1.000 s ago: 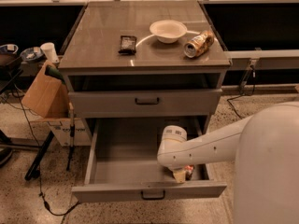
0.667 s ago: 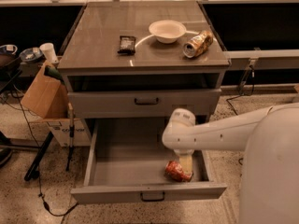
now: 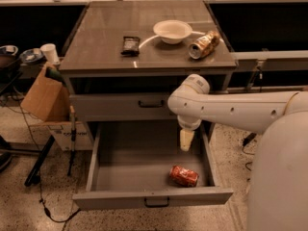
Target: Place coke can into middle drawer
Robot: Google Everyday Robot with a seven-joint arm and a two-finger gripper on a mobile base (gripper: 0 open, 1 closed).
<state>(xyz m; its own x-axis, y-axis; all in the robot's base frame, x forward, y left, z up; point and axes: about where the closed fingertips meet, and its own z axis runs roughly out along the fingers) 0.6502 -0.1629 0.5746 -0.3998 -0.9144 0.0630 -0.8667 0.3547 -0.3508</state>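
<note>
The red coke can [image 3: 184, 175] lies on its side inside the open middle drawer [image 3: 125, 170], near its front right corner. The drawer is pulled far out, with a small dark handle [image 3: 156, 202] on its front. My gripper [image 3: 186, 140] hangs from the white arm above the drawer's right side, lifted clear of the can and holding nothing.
On the cabinet top stand a white bowl [image 3: 172, 31], a gold-brown can [image 3: 203, 44] on its side and a dark packet [image 3: 130, 45]. The shut upper drawer front [image 3: 122, 106] is just behind my arm. A cardboard box [image 3: 44, 100] and cables are at the left.
The gripper let go of the coke can, which now lies in the drawer, and the arm has risen up and back away from it.
</note>
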